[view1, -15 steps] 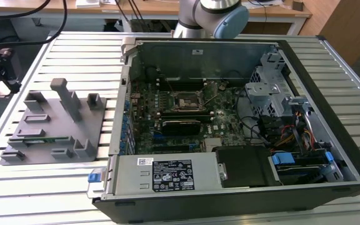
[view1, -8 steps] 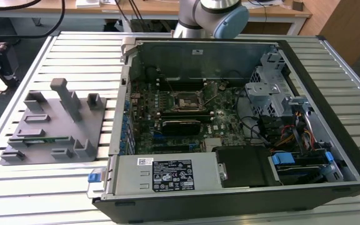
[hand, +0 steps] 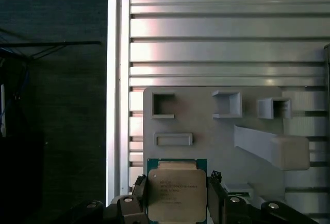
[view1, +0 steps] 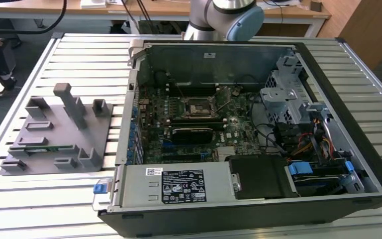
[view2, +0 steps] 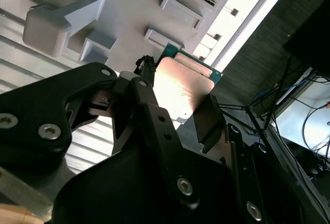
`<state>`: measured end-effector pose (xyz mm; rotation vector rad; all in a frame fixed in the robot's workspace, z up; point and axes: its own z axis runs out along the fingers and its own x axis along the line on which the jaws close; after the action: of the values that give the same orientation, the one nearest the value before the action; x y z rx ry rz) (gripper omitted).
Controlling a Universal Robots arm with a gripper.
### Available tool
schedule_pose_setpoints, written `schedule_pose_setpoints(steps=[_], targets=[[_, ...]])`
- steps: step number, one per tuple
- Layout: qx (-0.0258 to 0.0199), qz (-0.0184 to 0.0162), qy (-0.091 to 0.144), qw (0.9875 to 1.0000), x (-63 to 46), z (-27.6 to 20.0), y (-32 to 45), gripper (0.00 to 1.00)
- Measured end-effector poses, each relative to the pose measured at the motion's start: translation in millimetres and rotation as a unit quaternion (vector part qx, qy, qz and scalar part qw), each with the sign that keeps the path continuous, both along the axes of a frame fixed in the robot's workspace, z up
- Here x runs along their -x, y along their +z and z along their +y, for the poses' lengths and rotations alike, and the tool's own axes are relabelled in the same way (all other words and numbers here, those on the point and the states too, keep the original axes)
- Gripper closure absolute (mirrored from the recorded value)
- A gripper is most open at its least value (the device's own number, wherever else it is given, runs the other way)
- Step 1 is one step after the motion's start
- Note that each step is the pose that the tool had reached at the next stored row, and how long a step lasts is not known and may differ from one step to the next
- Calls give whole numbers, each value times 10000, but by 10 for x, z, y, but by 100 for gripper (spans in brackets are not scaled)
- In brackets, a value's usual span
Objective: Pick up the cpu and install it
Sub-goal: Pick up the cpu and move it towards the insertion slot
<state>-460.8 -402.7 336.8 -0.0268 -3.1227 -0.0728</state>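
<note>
gripper (hand: 177, 207) closed on the cpu (hand: 177, 193) — black fingers (hand: 214, 197) press its two opposite edges, silver top showing in the first wrist view. the cpu is held over the grey fixture tray (hand: 206, 126), near its edge, above the slatted table (hand: 227, 28). in the exterior view the open pc case (view1: 244, 55) sits just beside the tray — socket frame (view1: 196, 107) on the motherboard.

The arm (view1: 204, 22) is a silver-grey metal tube with a rounded pale blue joint cap (view1: 247, 25); the jaws are matt black angular links fastened with bright silver screws (view2: 49, 130)
</note>
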Motion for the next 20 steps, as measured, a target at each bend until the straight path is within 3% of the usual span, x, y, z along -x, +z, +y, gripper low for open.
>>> schedule_pose_setpoints(steps=[20], targets=[[0,-17,0,10000,0,12,518,46]])
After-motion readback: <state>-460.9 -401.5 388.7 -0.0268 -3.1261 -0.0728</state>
